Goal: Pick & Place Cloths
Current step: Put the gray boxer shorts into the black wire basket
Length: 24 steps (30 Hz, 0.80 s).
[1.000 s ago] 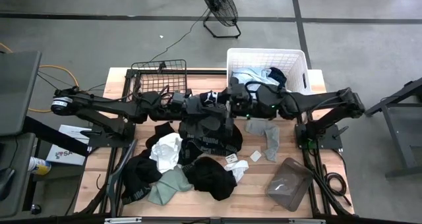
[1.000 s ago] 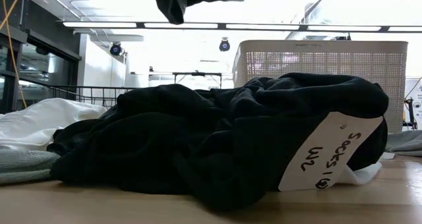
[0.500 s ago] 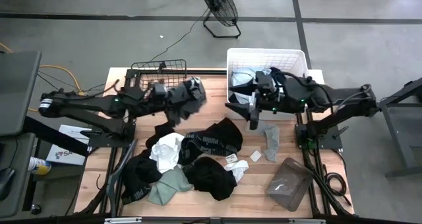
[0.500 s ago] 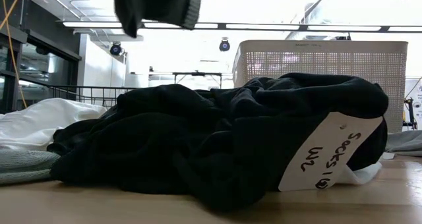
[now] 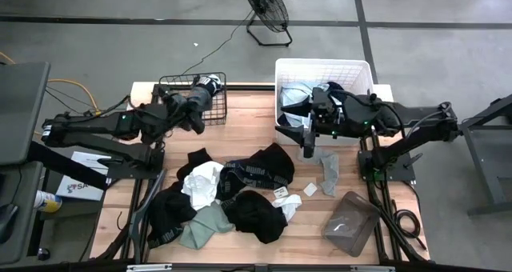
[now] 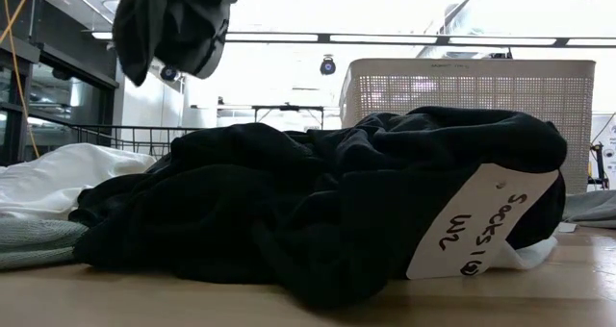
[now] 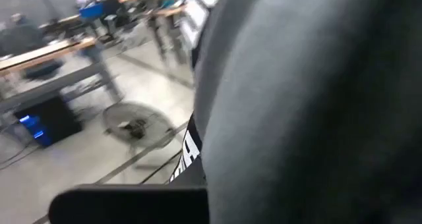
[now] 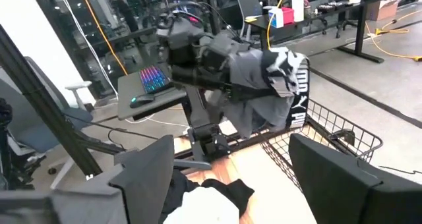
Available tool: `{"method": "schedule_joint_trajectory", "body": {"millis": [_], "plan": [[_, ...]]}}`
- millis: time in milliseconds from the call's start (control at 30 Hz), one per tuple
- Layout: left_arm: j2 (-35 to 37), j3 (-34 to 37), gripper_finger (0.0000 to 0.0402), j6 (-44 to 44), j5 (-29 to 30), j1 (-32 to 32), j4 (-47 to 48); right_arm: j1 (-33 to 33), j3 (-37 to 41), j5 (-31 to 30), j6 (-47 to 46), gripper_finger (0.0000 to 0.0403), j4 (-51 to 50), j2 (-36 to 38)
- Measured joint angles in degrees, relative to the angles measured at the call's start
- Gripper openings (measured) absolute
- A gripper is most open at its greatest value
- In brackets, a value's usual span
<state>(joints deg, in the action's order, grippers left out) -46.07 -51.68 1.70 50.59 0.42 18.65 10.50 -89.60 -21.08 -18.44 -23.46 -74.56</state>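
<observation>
carried garment: a grey garment (image 5: pixel 194 106) with white lettering on its black waistband hangs bunched from the left gripper (image 5: pixel 210 82), over the near rim of the black wire basket (image 5: pixel 170 83); the low view shows it dangling limp high above the table
handling: soft, light and floppy by my judgement; it drapes and folds under its own weight, so a pinch on a thick bunched fold should hold better than one on a thin edge or dangling tail, which could slip
left gripper: closed on the grey garment, above the wire basket; cloth fills its own wrist view, so the fingers are hidden and how much fabric they pinch is not readable
right gripper: the right gripper (image 5: pixel 307 141) hovers just off the near wall of the white laundry basket (image 5: pixel 283 66), on the side toward the wire basket; its fingers (image 8: pixel 150 178) stand wide apart with nothing between them
remaining cloths: a heap of black, white and sage green pieces (image 5: pixel 228 196) lies on the table (image 5: pixel 256 112), well apart from the wire basket toward the near edge; a grey piece (image 5: pixel 328 170) lies near the right gripper
laundry basket contents: pale blue and dark cloths (image 5: pixel 302 94) already lie inside
likely step: lowering the grey garment into the wire basket, then letting go
</observation>
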Motion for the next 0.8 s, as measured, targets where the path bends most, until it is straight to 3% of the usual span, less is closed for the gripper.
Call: {"method": "schedule_joint_trajectory", "body": {"millis": [100, 400, 567, 800], "plan": [[-1.1, 0.0, 0.001, 1.3, -3.1, 5.2, 3.5, 0.0, 0.0, 0.0, 0.0, 0.029, 0.0, 0.0], [-6.3, 0.0, 0.001, 8.9, -20.4, 25.7, 11.4, 0.0, 0.0, 0.0, -1.0, 0.029, -0.5, 0.0], [-10.3, 0.0, 0.001, 4.3, -30.3, 35.1, 11.8, 0.0, 0.0, 0.0, -1.5, 0.029, -2.0, 0.0], [-18.0, -3.1, 0.001, 4.1, -35.9, 44.5, 18.3, 0.0, 0.0, 0.0, -3.0, 0.029, -3.4, 0.0]]}}
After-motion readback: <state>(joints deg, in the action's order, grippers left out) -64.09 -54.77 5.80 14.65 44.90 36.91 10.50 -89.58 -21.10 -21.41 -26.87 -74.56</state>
